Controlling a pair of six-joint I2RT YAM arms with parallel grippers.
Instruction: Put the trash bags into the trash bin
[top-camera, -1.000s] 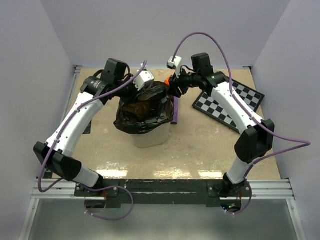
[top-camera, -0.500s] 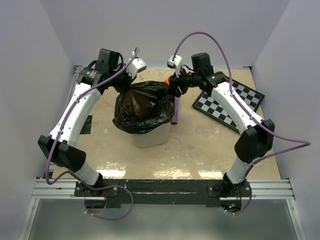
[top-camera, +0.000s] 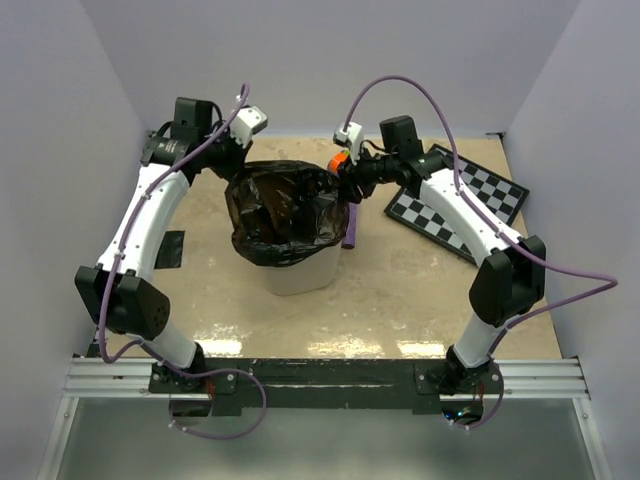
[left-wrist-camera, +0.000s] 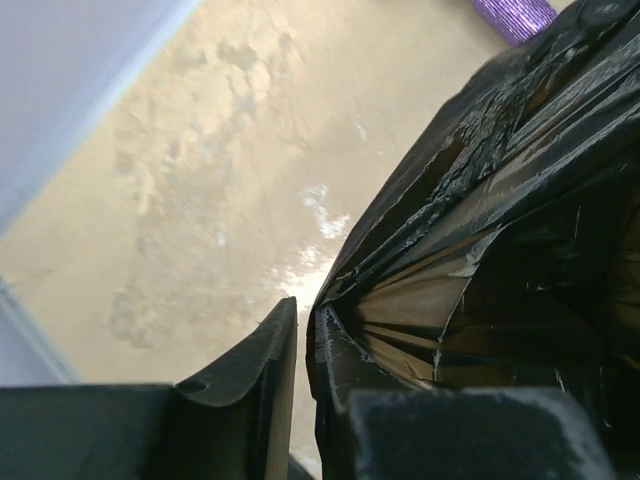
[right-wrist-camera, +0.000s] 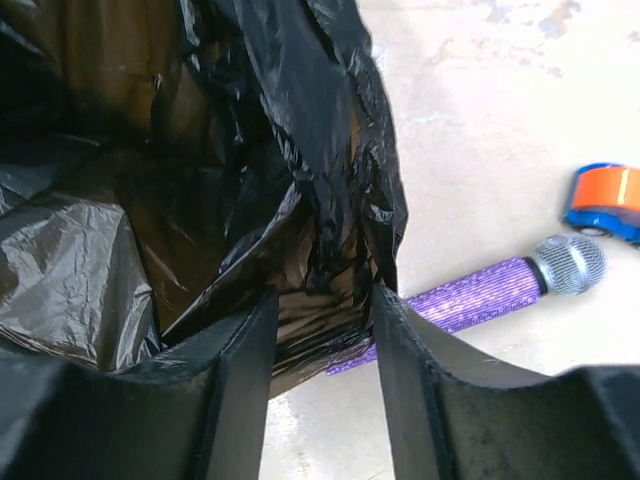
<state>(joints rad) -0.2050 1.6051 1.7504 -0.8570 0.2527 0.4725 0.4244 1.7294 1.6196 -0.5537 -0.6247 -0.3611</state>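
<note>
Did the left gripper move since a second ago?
Yes. The left gripper has pulled left and toward the back wall, farther from the chequered board, stretching the trash bag over the trash bin.

L gripper (left-wrist-camera: 315, 365), R gripper (right-wrist-camera: 325, 300) — left nearly shut, right about half open, both raised

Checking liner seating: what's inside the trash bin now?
The trash bag fills the mouth, opened up and draped over the upper walls. The trash bin rim and interior are hidden under film.
</note>
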